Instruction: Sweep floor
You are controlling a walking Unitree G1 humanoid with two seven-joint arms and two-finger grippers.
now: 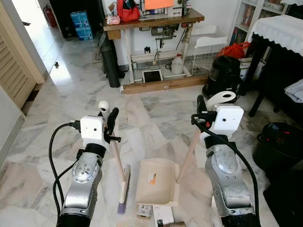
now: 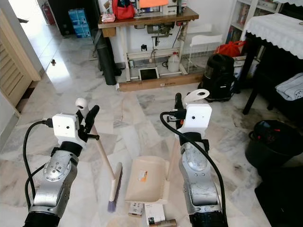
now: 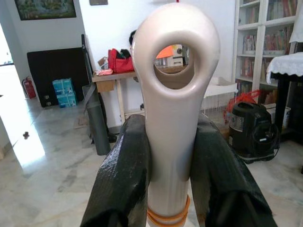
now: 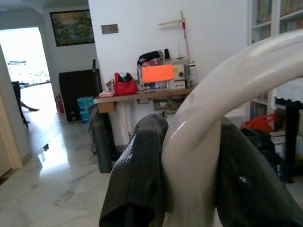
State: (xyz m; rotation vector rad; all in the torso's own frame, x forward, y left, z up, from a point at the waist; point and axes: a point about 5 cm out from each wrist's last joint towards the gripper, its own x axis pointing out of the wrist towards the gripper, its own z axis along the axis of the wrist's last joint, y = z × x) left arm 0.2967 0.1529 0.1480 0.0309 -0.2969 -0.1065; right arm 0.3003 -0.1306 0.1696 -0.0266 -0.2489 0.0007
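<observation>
My left gripper (image 1: 110, 117) is shut on the top of a cream broom handle (image 1: 103, 107). The handle slants down to the broom head (image 1: 123, 188) with purple bristles resting on the marble floor. In the left wrist view the black fingers (image 3: 125, 175) clamp the handle's looped end (image 3: 175, 71). My right gripper (image 1: 207, 109) is shut on the looped top of the dustpan handle (image 1: 221, 98). The beige dustpan (image 1: 156, 182) lies flat on the floor between my arms, right of the broom head. Small cartons and scraps (image 1: 158, 213) lie just in front of the pan.
A sewing table (image 1: 151, 21) stands ahead with a rolled black mat (image 1: 111, 61) leaning at its left. A black vacuum (image 1: 225, 75) and a dark table with a white cloth (image 1: 279, 28) are at the right. A black bin (image 1: 279, 146) sits near my right arm. A slatted wooden door (image 1: 14, 71) is at the left.
</observation>
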